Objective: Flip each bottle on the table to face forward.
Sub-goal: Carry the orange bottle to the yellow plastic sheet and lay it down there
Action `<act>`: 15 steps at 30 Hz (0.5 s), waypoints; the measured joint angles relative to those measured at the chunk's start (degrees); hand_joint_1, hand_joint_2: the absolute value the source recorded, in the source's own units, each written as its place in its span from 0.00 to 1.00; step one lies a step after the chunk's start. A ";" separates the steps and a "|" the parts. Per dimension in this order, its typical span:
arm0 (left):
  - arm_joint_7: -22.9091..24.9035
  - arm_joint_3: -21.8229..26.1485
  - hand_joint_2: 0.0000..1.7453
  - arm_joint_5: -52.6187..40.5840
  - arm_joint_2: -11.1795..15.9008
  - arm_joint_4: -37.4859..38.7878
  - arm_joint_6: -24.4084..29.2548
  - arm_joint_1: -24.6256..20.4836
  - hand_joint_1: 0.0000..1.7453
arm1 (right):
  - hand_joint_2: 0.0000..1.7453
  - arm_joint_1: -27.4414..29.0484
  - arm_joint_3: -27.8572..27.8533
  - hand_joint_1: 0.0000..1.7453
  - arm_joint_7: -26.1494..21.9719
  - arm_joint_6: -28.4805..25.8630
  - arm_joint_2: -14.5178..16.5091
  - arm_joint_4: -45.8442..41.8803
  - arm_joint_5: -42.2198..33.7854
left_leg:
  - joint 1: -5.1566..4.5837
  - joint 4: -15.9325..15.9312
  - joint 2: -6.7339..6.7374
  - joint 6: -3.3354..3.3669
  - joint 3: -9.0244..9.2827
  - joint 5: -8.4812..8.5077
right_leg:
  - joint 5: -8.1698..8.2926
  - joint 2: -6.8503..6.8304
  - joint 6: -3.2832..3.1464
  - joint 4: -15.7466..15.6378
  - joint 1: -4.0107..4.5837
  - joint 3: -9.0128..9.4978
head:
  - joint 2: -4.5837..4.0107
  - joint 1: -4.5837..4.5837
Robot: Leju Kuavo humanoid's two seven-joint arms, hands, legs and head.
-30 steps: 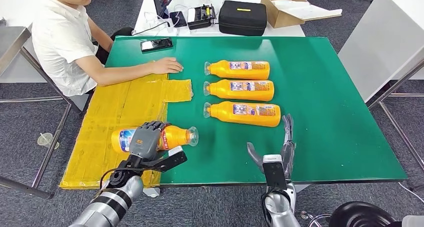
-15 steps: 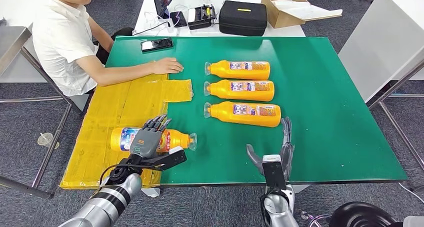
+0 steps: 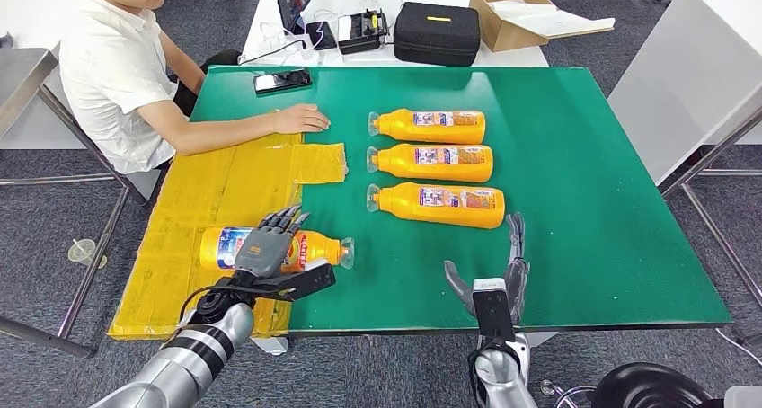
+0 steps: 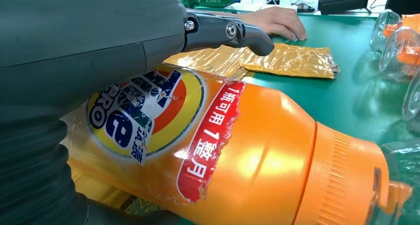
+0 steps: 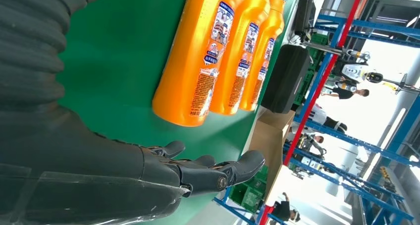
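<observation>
Three bottles (image 3: 429, 163) lie side by side mid-counter (image 3: 593, 201), caps to the left; a fourth bottle (image 3: 310, 248) lies at the near-left edge, partly on the sheet (image 3: 216, 201), cap to the right, left hand (image 3: 266, 246) resting on it; right hand (image 3: 503, 264) near front edge; person's hand (image 3: 301, 118) behind the sheet.

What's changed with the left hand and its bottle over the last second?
The left hand has uncurled: its fingers, wrapped over the near bottle before, now reach out straight past the bottle's far side. The bottle has hardly moved. The right hand, the three lined-up bottles and the person's hand stayed put.
</observation>
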 joint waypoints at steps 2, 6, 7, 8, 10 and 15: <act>0.00 0.00 1.00 -0.01 0.00 0.01 0.00 -0.01 0.00 | 1.00 0.00 0.00 0.00 0.00 0.00 0.00 0.01 0.00 | 0.00 0.00 0.00 0.00 0.00 0.00 | 0.00 0.00 0.00 0.00 0.00 0.00 | 0.00 0.00; -2.95 0.12 1.00 2.56 -0.27 -0.78 2.13 0.69 0.00 | 1.00 0.00 -0.05 0.00 -0.01 -0.31 -0.05 0.24 -0.19 | 0.00 0.00 0.00 0.00 -0.02 0.00 | 0.00 0.00 0.00 0.00 0.00 -0.03 | 0.00 -0.01; -5.56 0.19 1.00 4.96 -0.67 -3.18 4.13 1.97 0.00 | 1.00 0.02 -0.10 0.00 -0.01 -0.65 -0.15 0.32 -0.44 | 0.00 0.01 0.00 0.00 -0.05 0.00 | 0.00 0.00 0.00 0.00 0.00 -0.07 | 0.00 -0.01; -8.07 0.23 1.00 7.35 -1.09 -6.04 6.06 3.37 0.00 | 1.00 0.05 -0.14 0.00 -0.01 -0.98 -0.27 0.39 -0.70 | -0.01 0.01 0.00 0.00 -0.09 0.00 | 0.00 0.00 0.00 0.00 0.00 -0.11 | 0.00 -0.01; -10.35 0.17 1.00 10.04 -1.71 -11.85 8.19 5.68 0.00 | 1.00 0.09 -0.20 0.00 0.00 -1.40 -0.46 0.47 -1.06 | -0.01 0.02 0.01 0.01 -0.15 -0.01 | 0.00 0.01 0.00 0.00 -0.01 -0.17 | 0.00 0.00; -10.91 -0.36 1.00 11.19 -1.76 -16.82 7.89 7.22 0.00 | 1.00 0.10 -0.20 0.00 -0.01 -1.72 -0.68 0.48 -1.07 | -0.01 0.02 0.01 0.00 -0.17 -0.01 | 0.00 0.00 0.00 -0.01 0.00 -0.21 | 0.00 -0.01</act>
